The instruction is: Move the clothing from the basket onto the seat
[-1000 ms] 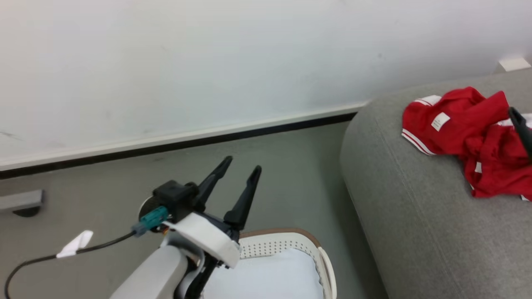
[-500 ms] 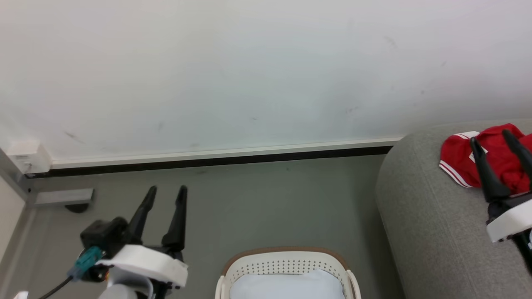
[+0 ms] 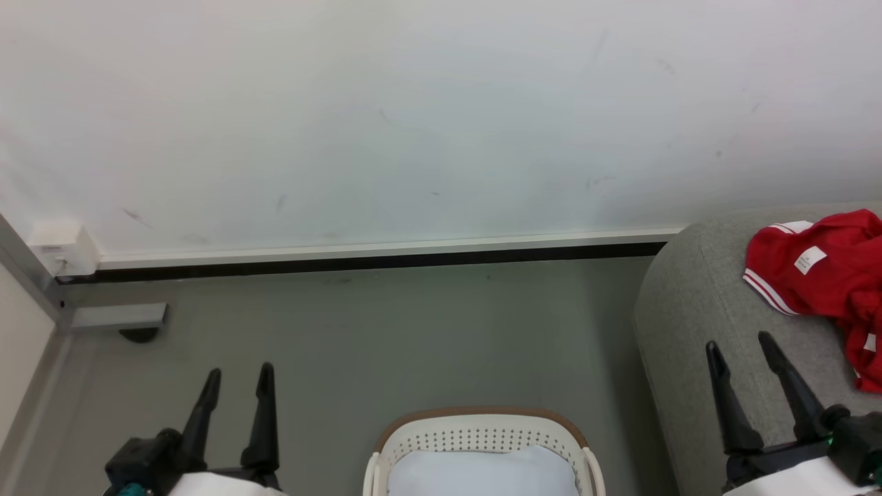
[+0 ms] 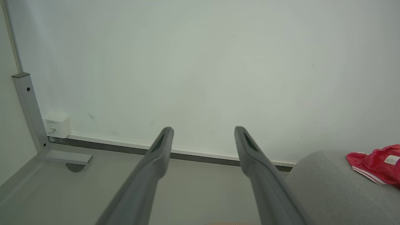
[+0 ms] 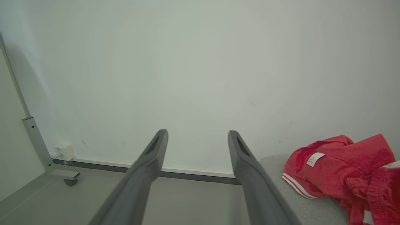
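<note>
A red garment (image 3: 827,286) lies crumpled on the seat (image 3: 689,324) at the right edge; its white tag (image 3: 809,260) is too small to read. The basket (image 3: 482,430) sits bottom centre. The left tool (image 3: 240,370) and the right tool (image 3: 736,340) are spread wide, grasping nothing.

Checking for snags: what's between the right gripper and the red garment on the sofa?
Only bare grey fabric of the seat; the head view shows that stretch between the open right gripper and the red garment.
</note>
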Tool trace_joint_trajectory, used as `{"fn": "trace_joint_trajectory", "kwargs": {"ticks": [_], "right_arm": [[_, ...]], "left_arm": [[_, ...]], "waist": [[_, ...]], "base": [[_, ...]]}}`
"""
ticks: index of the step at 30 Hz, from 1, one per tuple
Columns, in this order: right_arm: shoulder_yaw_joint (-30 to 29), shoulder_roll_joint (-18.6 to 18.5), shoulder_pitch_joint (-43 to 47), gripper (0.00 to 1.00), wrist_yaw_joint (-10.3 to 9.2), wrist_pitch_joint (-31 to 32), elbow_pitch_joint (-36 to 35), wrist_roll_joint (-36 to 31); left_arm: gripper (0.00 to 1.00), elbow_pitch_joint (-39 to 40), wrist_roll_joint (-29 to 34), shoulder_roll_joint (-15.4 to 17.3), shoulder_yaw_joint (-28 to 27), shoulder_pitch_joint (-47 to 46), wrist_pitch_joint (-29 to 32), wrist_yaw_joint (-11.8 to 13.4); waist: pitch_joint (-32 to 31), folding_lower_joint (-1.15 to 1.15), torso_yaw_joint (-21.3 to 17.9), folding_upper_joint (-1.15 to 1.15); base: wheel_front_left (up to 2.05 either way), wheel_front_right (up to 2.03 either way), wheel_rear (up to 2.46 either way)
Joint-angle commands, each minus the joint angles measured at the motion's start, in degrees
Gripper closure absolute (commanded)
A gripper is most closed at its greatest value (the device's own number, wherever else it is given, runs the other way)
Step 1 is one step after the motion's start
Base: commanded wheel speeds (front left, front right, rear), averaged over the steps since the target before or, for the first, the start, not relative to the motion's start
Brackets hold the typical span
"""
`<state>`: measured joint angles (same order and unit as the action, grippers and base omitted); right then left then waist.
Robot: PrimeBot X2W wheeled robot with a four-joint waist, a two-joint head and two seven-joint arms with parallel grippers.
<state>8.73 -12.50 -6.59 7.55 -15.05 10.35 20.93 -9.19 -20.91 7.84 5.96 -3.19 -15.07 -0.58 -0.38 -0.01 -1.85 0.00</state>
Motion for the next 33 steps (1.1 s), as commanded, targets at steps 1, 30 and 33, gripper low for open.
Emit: {"fn": "trace_joint_trajectory", "kwargs": {"ticks": [1,30,33], "right_arm": [[-0.6,0.9,1.6,0.00,-0.13,-0.1,-0.2,-1.3],[0.0,4.4,0.6,0.00,-0.13,-0.2,0.3,-2.3],[0.2,4.3,0.5,0.00,-0.13,-0.2,0.4,-2.2]], "left_arm": [[0.00,0.4,2.0,-0.6,-1.4,1.4,-0.1,-0.6],[0.00,-1.9,8.4,-4.8,-8.1,1.2,-0.1,-6.1],[0.00,-2.1,7.9,-4.8,-8.2,1.0,-0.1,-6.2]], "waist": [[0.2,0.01,-0.2,0.00],[0.7,0.01,-1.6,0.00],[0.7,0.01,-1.6,0.00]], "base": [[0.00,0.00,0.00],[0.00,0.00,0.00],[0.00,0.00,0.00]]}}
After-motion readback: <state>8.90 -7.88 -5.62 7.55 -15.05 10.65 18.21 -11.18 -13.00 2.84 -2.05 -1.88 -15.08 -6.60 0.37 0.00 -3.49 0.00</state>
